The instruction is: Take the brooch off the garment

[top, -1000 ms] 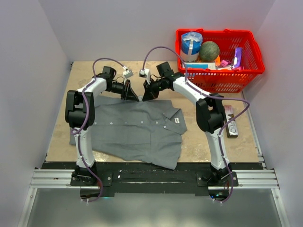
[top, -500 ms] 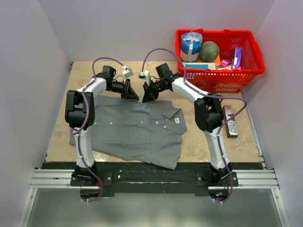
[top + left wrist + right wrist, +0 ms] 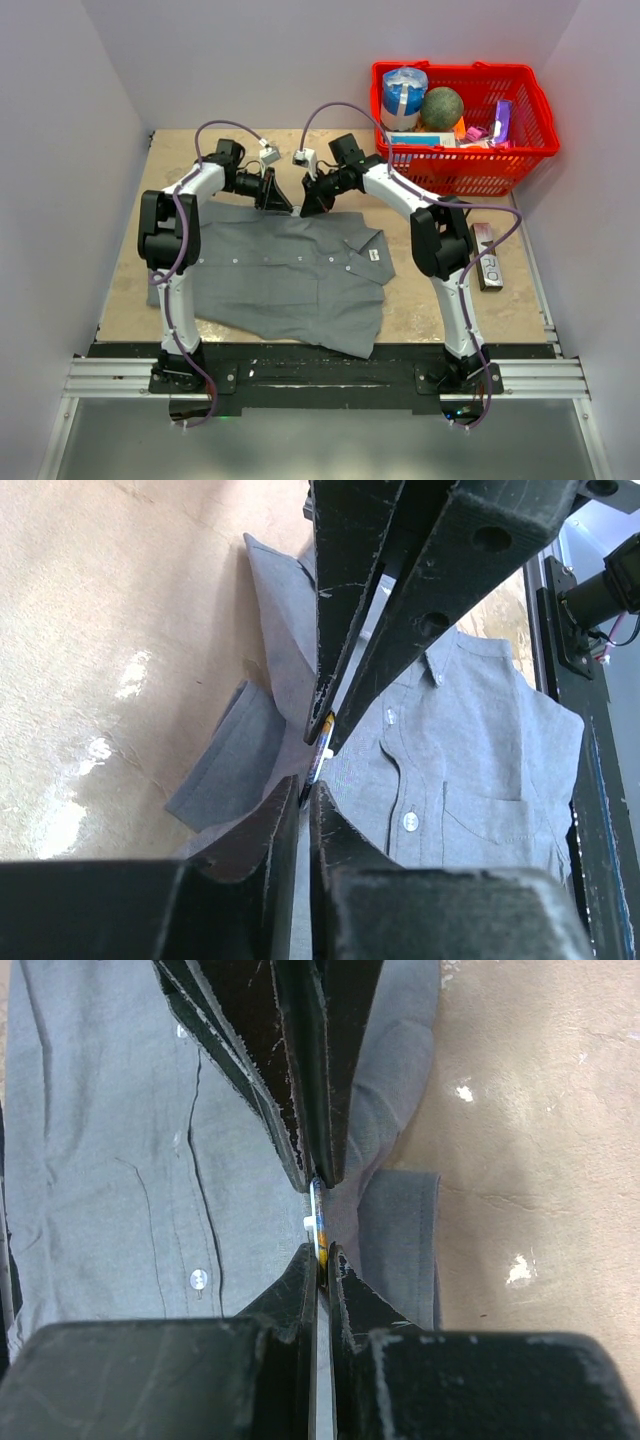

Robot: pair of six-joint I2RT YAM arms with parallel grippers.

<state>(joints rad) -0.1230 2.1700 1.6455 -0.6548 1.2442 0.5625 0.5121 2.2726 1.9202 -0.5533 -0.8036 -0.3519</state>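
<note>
The grey shirt [image 3: 280, 275] lies flat on the table, collar to the right. Both grippers meet tip to tip over its far edge. The brooch [image 3: 320, 1222] shows edge-on as a thin yellow and dark sliver with a small white piece on one side. My right gripper [image 3: 322, 1252] is shut on its near end. My left gripper [image 3: 305, 792] is shut on the other end, and the brooch shows there too [image 3: 322, 742]. In the top view the brooch shows as a small whitish piece between the gripper [image 3: 290, 208] tips. Shirt fabric [image 3: 290, 670] rises toward the tips.
A red basket [image 3: 540, 140] full of items stands at the back right. A dark flat box [image 3: 487, 257] lies at the right edge of the table. Grey walls close in on the left, back and right.
The right arm has moved slightly down. The shirt has not moved.
</note>
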